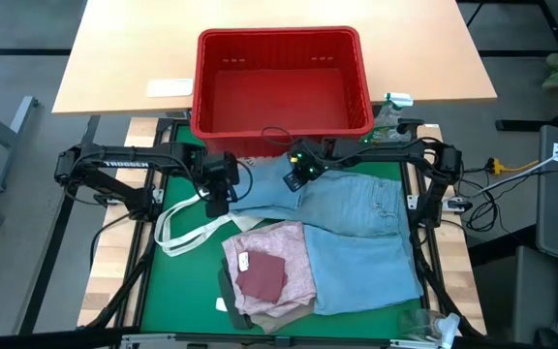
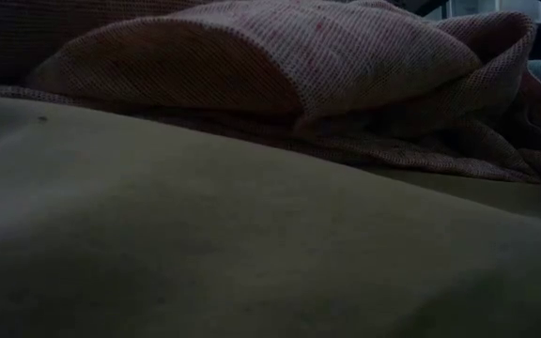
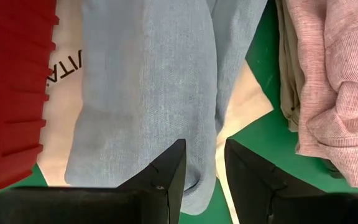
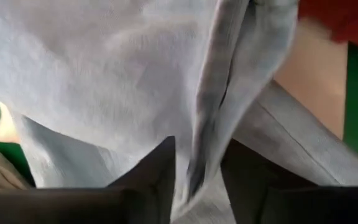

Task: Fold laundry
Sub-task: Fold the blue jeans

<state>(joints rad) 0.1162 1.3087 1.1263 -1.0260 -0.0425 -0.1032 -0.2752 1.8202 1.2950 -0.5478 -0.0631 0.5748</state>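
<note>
Light blue denim jeans [image 1: 356,218] lie folded, long axis crosswise along the tabletop's [image 1: 163,276] far edge, near the red basket [image 1: 281,82]. Left end effector [image 1: 217,201] reaches inward over the jeans' left end, fingers parted with denim below them. Right end effector [image 1: 303,173], reaching from the right, straddles a denim fold; whether it grips cannot be told. The mottled pink top [image 1: 269,267] rests at the near edge.
</note>
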